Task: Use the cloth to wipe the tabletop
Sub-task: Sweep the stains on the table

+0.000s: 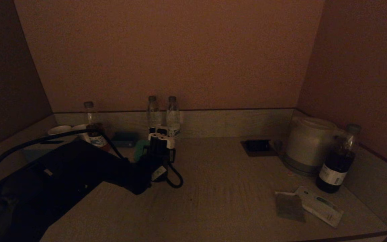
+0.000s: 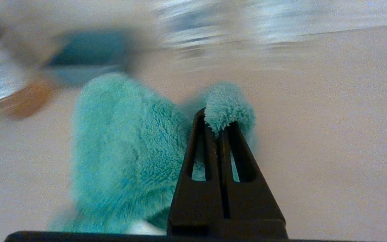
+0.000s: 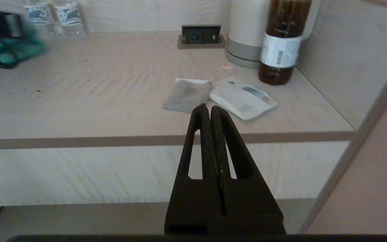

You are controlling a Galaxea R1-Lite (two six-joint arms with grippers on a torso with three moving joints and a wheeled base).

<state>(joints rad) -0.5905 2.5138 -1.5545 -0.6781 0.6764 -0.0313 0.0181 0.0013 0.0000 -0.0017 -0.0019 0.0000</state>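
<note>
A fluffy teal cloth [image 2: 126,151] hangs bunched from my left gripper [image 2: 217,121], which is shut on a fold of it just above the pale wood tabletop [image 2: 331,134]. In the head view the left gripper [image 1: 158,153] is over the table's left-centre, with the cloth [image 1: 140,148] showing beside it on the tabletop [image 1: 227,188]. The cloth also shows far off in the right wrist view [image 3: 8,50]. My right gripper [image 3: 210,109] is shut and empty, held in front of the table's front edge [image 3: 113,141]; it is out of the head view.
Two water bottles [image 1: 163,114] stand at the back wall. A third bottle [image 1: 92,124], cups [image 1: 60,130] and a blue box [image 1: 124,139] are back left. A kettle [image 1: 309,144], dark bottle [image 1: 336,164], socket [image 1: 258,146] and flat packets [image 1: 307,205] are at right.
</note>
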